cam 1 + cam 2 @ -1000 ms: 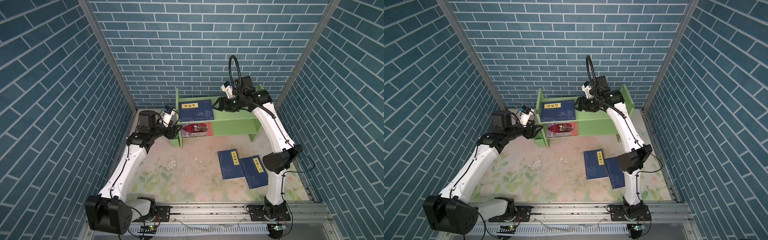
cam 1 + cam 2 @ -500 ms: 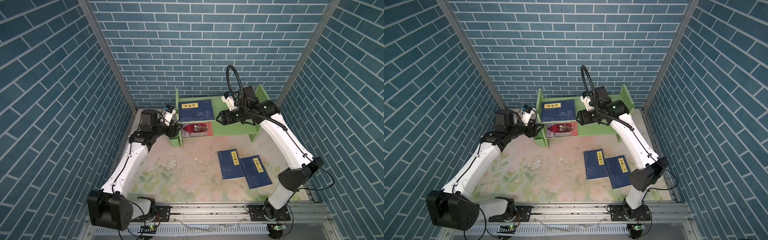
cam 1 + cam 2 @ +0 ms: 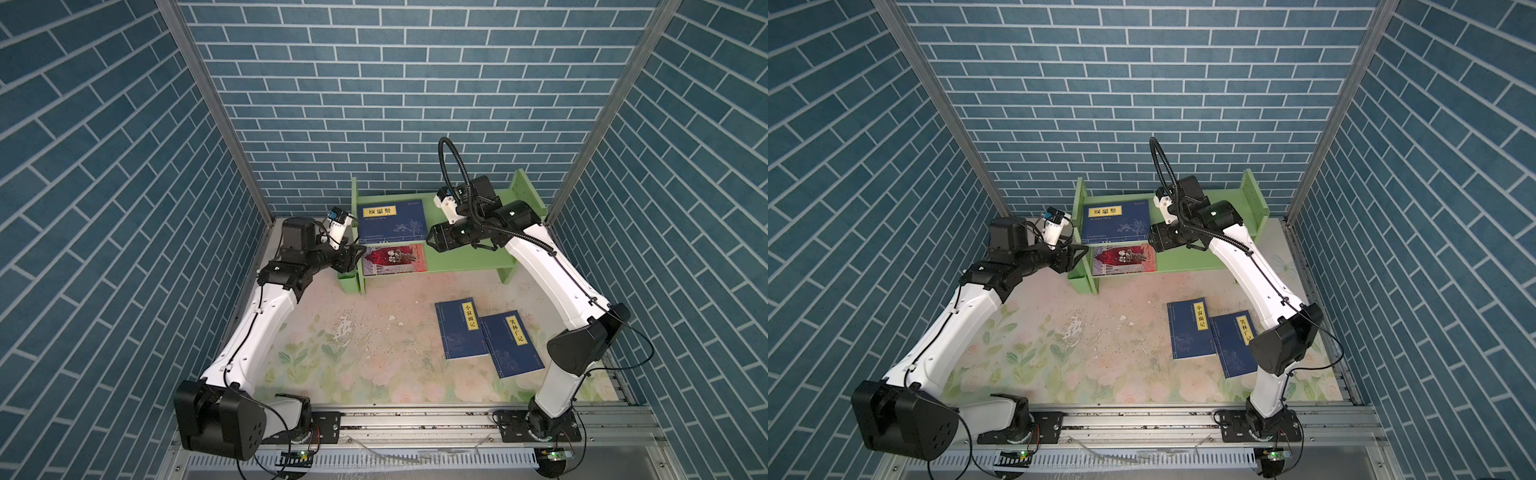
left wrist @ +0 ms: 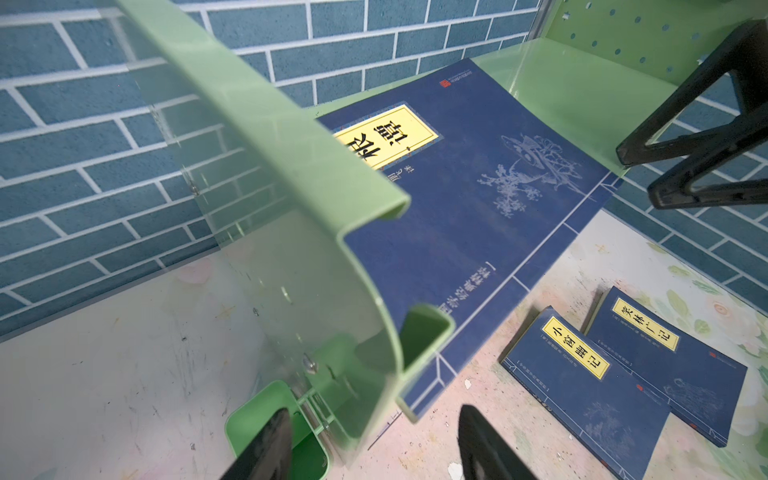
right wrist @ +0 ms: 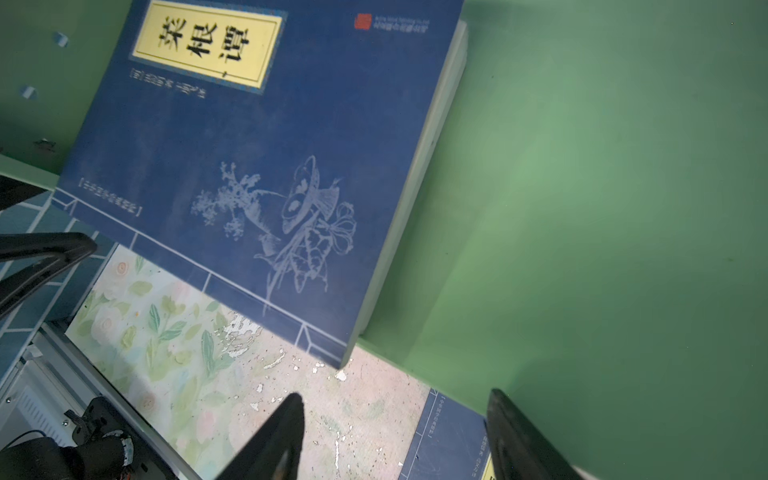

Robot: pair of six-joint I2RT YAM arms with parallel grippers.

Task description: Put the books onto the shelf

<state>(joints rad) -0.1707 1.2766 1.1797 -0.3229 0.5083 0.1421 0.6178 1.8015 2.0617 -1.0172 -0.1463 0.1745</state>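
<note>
Brick walls (image 3: 374,104) | left tool (image 3: 360,250) beside shelf (image 3: 461,261) | right tool (image 3: 429,240) over shelf

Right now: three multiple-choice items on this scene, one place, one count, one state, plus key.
1. Where on the shelf is the red-and-grey book? A top tier; B lower tier; C side cup.
2. How many blue books lie on the table? A three; B one; C two.
3. The right end effector is: A open and empty; B shut on a blue book; C shut on the cup.
Key: 1 B, its cover shows there in both top views. 2 C, two show there. 3 A, its jaws stand apart with nothing gripped.
</note>
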